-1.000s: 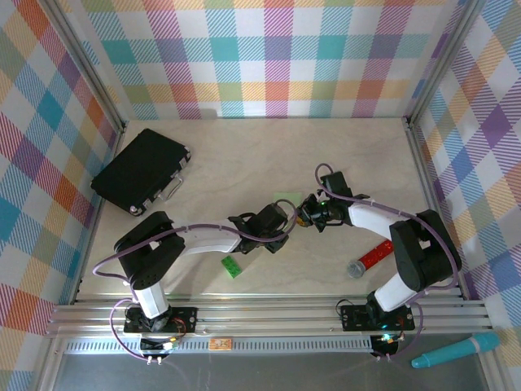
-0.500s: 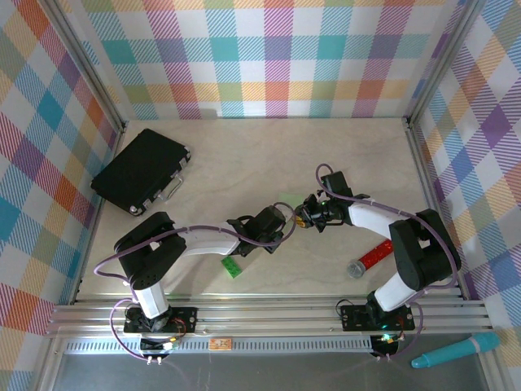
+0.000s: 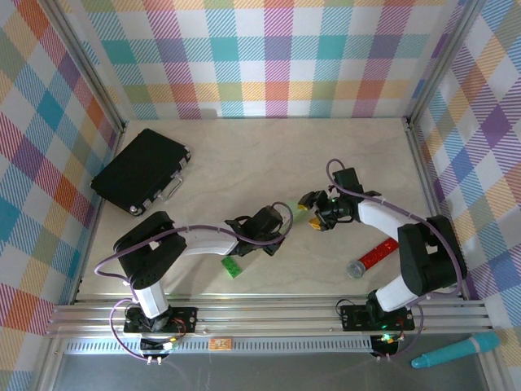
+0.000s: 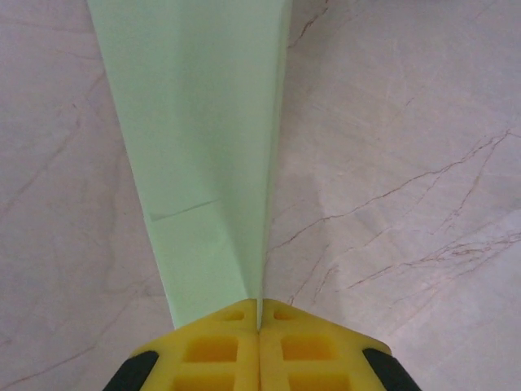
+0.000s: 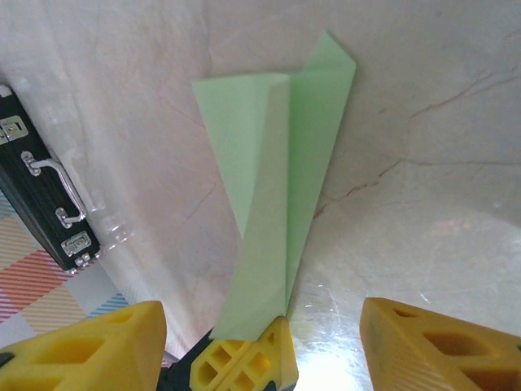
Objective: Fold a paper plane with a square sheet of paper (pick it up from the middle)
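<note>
Our left pincer (image 4: 259, 316) squeezes the narrow end of the paper plane (image 4: 203, 147). Our right pincer (image 3: 312, 213) stands wide open just right of it. We see a pale stony table (image 4: 391, 122) and checked walls (image 3: 260, 57). The plane reaches far and right from the left pincer.

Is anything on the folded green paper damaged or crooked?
Yes. The paper plane has a short stray wrinkle across one flap, close to the left gripper pinching it; otherwise nothing stands out.

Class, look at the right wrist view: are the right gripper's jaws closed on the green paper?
No, the right gripper has its jaws wide apart, either side of the paper plane without touching it.
</note>
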Action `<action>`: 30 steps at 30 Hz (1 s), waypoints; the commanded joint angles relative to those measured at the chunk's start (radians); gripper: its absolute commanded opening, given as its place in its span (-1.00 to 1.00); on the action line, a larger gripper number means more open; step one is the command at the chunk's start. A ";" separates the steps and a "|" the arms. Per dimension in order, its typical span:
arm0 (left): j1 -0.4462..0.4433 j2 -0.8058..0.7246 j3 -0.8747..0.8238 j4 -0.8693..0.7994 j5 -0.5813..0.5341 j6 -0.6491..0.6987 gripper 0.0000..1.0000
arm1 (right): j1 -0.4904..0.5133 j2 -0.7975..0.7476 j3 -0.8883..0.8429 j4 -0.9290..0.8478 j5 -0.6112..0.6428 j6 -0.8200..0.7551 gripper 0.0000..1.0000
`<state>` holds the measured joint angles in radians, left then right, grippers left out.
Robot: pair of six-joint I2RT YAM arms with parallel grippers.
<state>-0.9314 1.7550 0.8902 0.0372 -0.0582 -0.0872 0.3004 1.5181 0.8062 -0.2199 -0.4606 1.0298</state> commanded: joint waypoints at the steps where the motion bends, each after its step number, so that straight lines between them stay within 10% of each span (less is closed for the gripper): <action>1: 0.048 -0.022 -0.012 0.016 0.163 -0.086 -0.89 | -0.012 -0.038 -0.001 -0.039 0.028 -0.085 0.34; 19: 0.180 0.122 0.153 -0.131 0.510 -0.326 -0.98 | -0.011 -0.037 -0.050 -0.001 0.016 -0.405 0.53; 30: 0.246 0.094 0.056 0.072 0.608 -0.461 -1.00 | 0.029 0.024 -0.016 0.011 0.016 -0.498 0.53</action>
<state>-0.7055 1.8729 0.9909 0.0292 0.4969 -0.4877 0.3119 1.5230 0.7647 -0.2111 -0.4385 0.5819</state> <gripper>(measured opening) 0.050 0.765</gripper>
